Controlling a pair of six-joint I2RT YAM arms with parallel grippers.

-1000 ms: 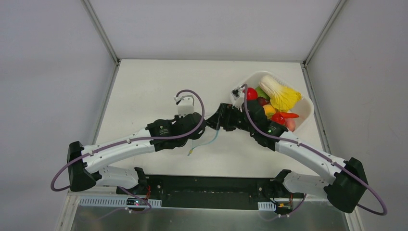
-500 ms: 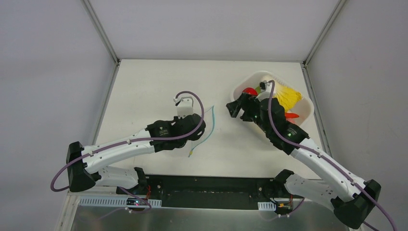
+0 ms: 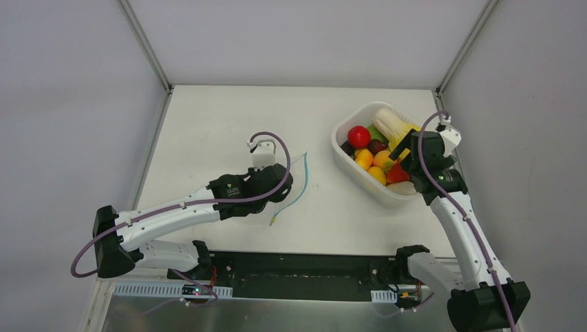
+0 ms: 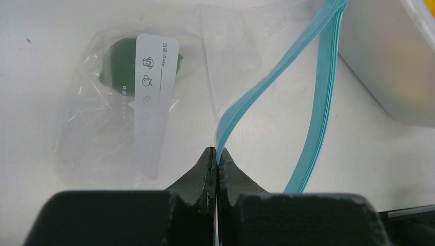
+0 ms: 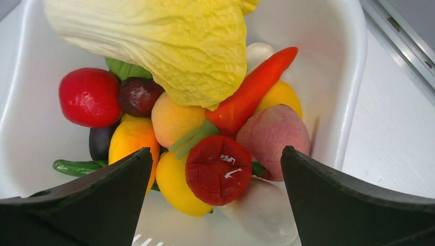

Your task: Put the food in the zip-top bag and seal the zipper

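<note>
Evidently the left jaws are pinching shut on one lip of the zipper, holding that teal strip raised away from its partner, which I judge is meant to hold the mouth of the zip-top bag open for loading. The bag is lying flat on the table, near the white tub but apart from it. One dark green piece is already sitting inside, half behind the white label. The right jaws are standing wide apart and gripping nothing, hanging over the tub with a wrinkled dark red fruit between them, probably lining up on it as the next piece to carry. A big yellow cabbage is covering much of the pile, so whatever is lying beneath it is not showing. From above, the clear bag is nearly vanishing against the pale table, and the left wrist is blocking part of it. The zipper's far end is running off the top of the left wrist view, and how wide the mouth is gaping I cannot tell.
</note>
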